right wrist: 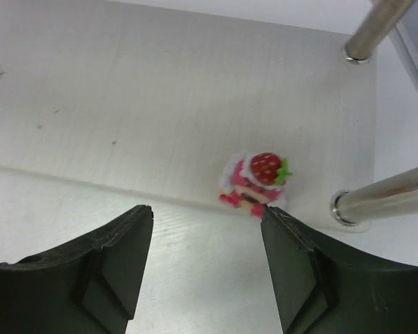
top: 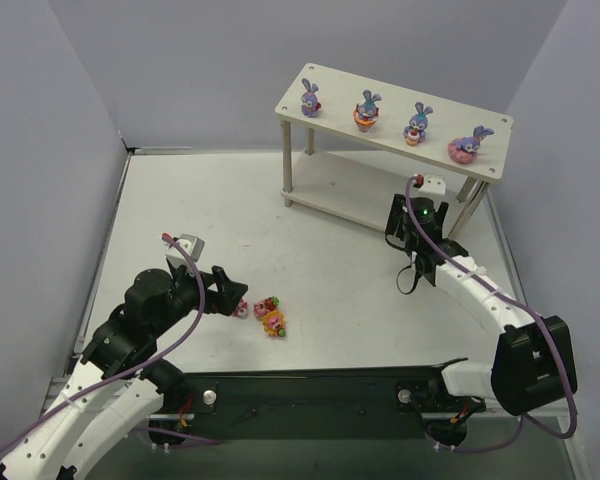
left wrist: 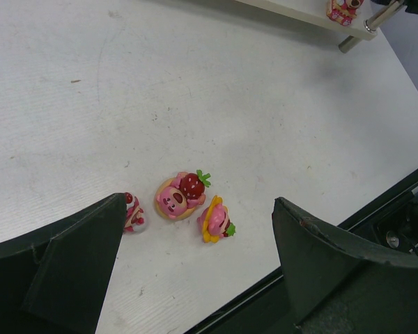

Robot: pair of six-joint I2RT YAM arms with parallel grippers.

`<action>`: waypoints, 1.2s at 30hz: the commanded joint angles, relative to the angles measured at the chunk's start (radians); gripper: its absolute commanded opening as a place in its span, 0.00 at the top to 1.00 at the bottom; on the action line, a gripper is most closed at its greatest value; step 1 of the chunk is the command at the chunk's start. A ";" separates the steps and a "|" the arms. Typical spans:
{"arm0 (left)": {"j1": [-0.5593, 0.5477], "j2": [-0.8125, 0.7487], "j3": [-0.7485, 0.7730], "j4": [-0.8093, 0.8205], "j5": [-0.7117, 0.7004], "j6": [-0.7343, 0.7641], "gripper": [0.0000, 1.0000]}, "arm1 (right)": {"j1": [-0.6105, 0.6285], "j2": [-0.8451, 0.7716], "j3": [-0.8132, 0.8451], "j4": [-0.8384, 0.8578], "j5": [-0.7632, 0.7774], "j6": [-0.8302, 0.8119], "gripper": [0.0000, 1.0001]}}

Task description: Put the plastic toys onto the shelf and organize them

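On the shelf top [top: 338, 112], four bunnies [top: 310, 98]

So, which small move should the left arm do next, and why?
Probably lower the open left gripper onto the pink strawberry toy: it lies on the table between the fingers, an orange toy beside it, both not yet on the shelf.

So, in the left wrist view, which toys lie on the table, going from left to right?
Small red-topped toy → pink toy with strawberry → orange flower toy.
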 commanded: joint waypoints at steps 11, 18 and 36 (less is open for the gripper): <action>-0.005 -0.019 0.000 0.023 -0.005 -0.022 0.05 | 0.573 -0.170 -0.137 -0.017 -0.297 -0.051 0.36; -0.005 -0.077 0.040 -0.034 -0.053 -0.014 0.05 | 0.776 0.041 -0.080 0.083 -0.446 -0.066 0.35; -0.003 -0.144 0.094 -0.137 -0.090 0.008 0.05 | 0.896 0.311 0.119 0.086 -0.380 -0.094 0.33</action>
